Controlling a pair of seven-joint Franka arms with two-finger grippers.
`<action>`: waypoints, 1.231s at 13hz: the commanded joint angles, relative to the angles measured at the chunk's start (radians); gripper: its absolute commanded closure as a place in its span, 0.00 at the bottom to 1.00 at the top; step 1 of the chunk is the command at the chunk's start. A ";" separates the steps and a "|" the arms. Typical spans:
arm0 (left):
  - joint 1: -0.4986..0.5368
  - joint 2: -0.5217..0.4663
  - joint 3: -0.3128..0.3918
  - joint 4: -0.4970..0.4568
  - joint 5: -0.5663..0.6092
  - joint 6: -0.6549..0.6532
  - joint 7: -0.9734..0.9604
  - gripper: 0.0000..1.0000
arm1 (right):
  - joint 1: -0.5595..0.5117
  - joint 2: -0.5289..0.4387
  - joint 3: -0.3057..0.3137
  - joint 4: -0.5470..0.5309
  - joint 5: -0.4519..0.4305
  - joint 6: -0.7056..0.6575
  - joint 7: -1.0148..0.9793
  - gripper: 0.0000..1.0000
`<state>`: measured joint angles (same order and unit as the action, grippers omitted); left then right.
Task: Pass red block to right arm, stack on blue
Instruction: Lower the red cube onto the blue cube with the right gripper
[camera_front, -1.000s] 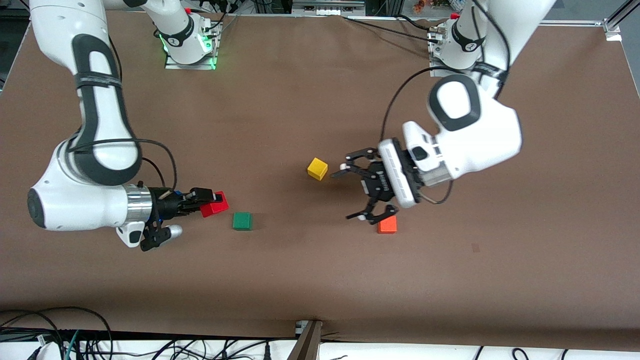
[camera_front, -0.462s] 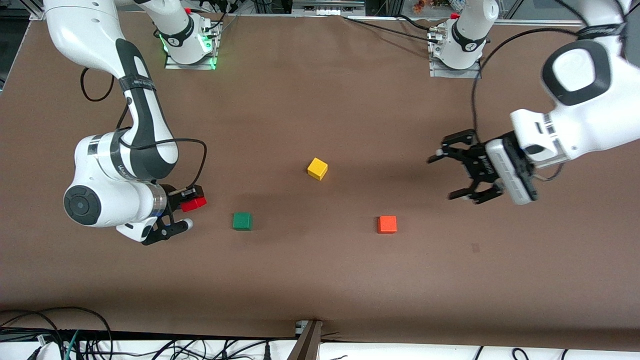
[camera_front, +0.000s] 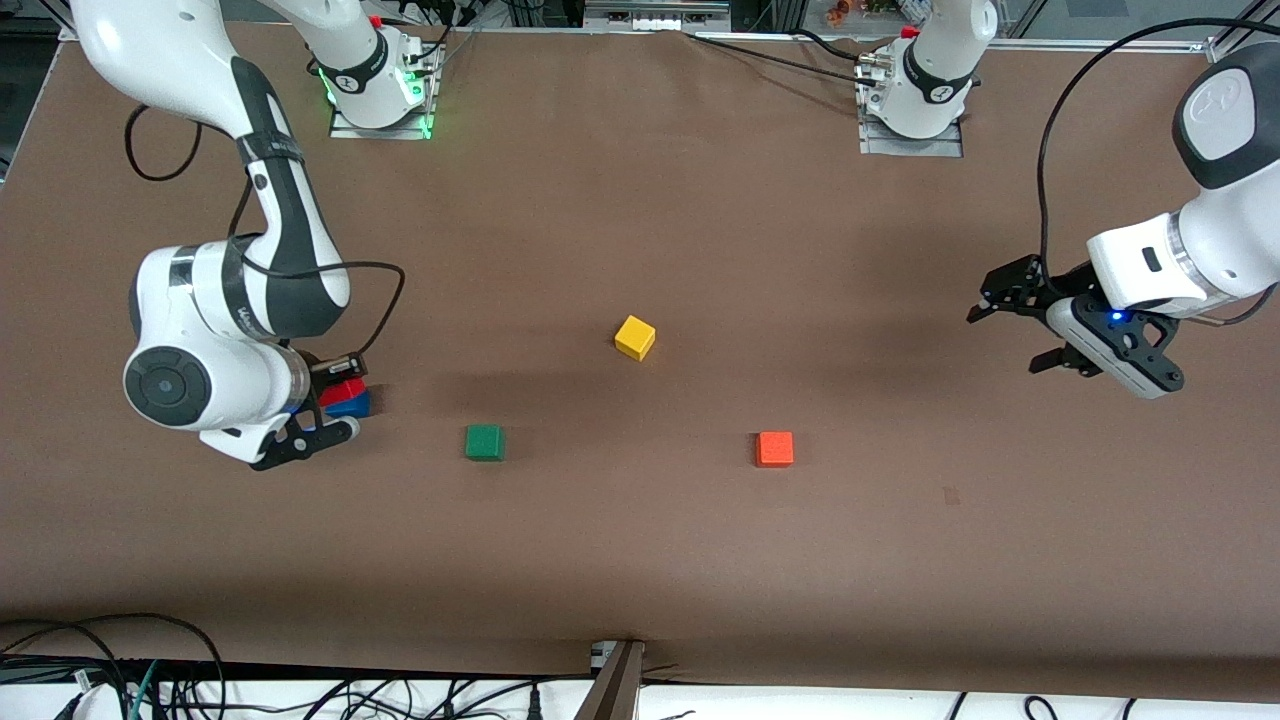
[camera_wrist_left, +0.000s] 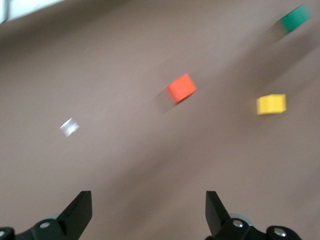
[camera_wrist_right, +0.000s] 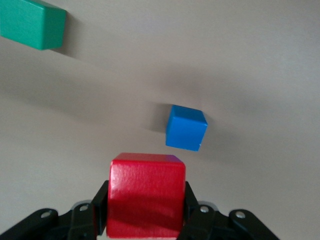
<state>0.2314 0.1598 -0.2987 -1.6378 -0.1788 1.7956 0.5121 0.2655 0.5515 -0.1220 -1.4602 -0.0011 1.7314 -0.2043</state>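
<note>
My right gripper is shut on the red block, and holds it well above the blue block at the right arm's end of the table. In the right wrist view the red block sits between the black fingers, with the blue block on the table a little ahead of it. My left gripper is open and empty, up over the left arm's end of the table. Its open fingertips show in the left wrist view.
A green cube, a yellow cube and an orange cube lie spread across the middle of the brown table. The green cube is the one closest to the blue block.
My right gripper has carried the red block toward the right arm's end of the table, to above the blue block. My left arm has pulled away from the middle toward its own end.
</note>
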 joint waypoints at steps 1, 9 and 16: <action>0.005 -0.045 0.009 0.006 0.076 -0.120 -0.059 0.00 | 0.008 -0.145 -0.010 -0.252 -0.031 0.188 0.013 1.00; 0.009 -0.045 0.010 0.134 0.262 -0.217 -0.075 0.00 | 0.006 -0.219 -0.062 -0.610 -0.030 0.732 0.013 1.00; -0.006 -0.008 0.000 0.179 0.246 -0.246 -0.110 0.00 | 0.004 -0.193 -0.065 -0.661 -0.026 0.861 0.014 1.00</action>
<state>0.2333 0.1397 -0.2900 -1.5053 0.0575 1.5864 0.4382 0.2652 0.3728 -0.1835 -2.0902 -0.0151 2.5550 -0.2041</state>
